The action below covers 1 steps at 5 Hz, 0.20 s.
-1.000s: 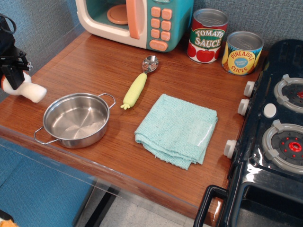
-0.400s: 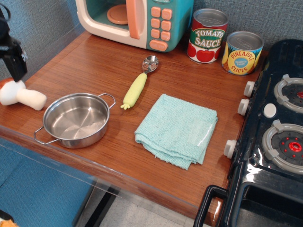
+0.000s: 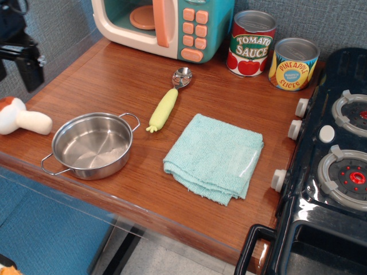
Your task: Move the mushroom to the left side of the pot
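Note:
The mushroom (image 3: 22,118), white stem and small reddish-brown cap, lies on its side at the table's left edge, just left of the pot (image 3: 92,145). The pot is a shallow shiny steel pan with two wire loop handles, and it is empty. My black gripper (image 3: 26,69) hangs above and behind the mushroom at the far left of the view, clear of it and holding nothing. Only one finger shows clearly, so how far the jaws stand apart is unclear.
A yellow-green-handled spoon (image 3: 168,102) lies right of the pot. A folded teal cloth (image 3: 215,157) lies mid-table. A toy microwave (image 3: 163,24), a tomato sauce can (image 3: 251,43) and a pineapple can (image 3: 293,63) stand at the back. A toy stove (image 3: 332,160) fills the right.
The gripper let go of the mushroom and rose up and back. The mushroom now rests free on the table, slightly further left.

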### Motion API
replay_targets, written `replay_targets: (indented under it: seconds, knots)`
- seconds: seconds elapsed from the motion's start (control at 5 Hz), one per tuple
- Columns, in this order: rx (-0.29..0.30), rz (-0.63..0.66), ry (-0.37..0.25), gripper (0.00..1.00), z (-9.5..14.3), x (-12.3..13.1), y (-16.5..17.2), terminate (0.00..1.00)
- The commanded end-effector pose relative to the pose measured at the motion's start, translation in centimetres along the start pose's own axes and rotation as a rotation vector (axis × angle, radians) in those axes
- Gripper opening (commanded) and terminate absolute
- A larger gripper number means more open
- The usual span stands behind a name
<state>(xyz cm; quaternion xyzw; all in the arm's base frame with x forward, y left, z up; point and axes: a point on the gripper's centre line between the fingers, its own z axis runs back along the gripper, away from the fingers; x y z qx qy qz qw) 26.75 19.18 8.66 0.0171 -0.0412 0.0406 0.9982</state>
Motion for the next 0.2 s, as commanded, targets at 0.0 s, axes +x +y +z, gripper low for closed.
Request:
replay_targets:
  seconds: [0.0]
  knots:
    - [0.036,-0.001,-0.052,1.0,2.21,-0.8,0.19,1.0]
